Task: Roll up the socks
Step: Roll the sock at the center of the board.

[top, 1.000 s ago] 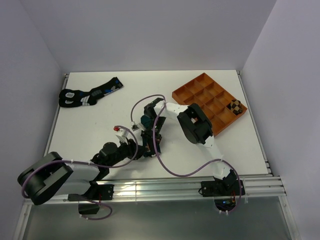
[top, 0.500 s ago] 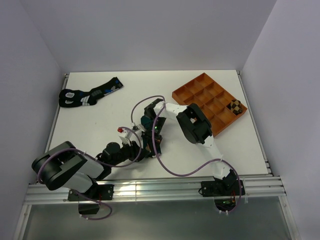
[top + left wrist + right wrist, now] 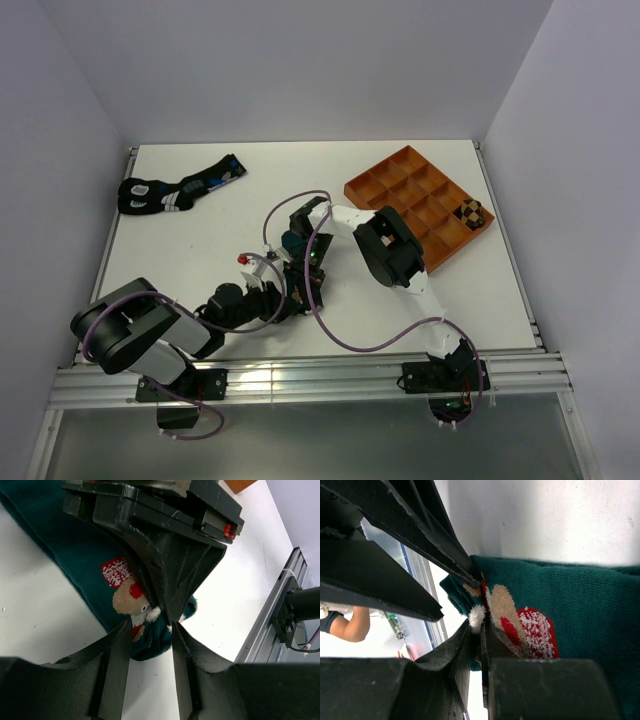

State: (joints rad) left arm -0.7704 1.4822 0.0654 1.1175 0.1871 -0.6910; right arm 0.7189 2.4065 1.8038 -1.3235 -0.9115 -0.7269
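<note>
The dark teal-green sock [image 3: 75, 555] with the red-and-white figure lies flat on the white table; it also shows in the right wrist view [image 3: 585, 600]. In the top view it is almost hidden under both grippers. My right gripper [image 3: 481, 632] is shut, pinching the sock's end by the figure; its black fingers [image 3: 170, 590] come down from above. My left gripper [image 3: 150, 627] is open, its tips astride that same sock end, beside the right fingers. In the top view the two grippers, left [image 3: 287, 295] and right [image 3: 301, 280], meet at the table's middle. The brown-and-black checkered sock [image 3: 471, 212] sits rolled in the tray.
An orange compartment tray [image 3: 395, 160] stands at the back right. A black sock with blue and white pattern [image 3: 170, 192] lies at the back left. The table's front rail [image 3: 300, 375] runs close in front of the left gripper. Purple cables loop over both arms.
My left arm has swung in and its gripper has come down a little at the sock end held by the right gripper. The right gripper has stayed in place.
</note>
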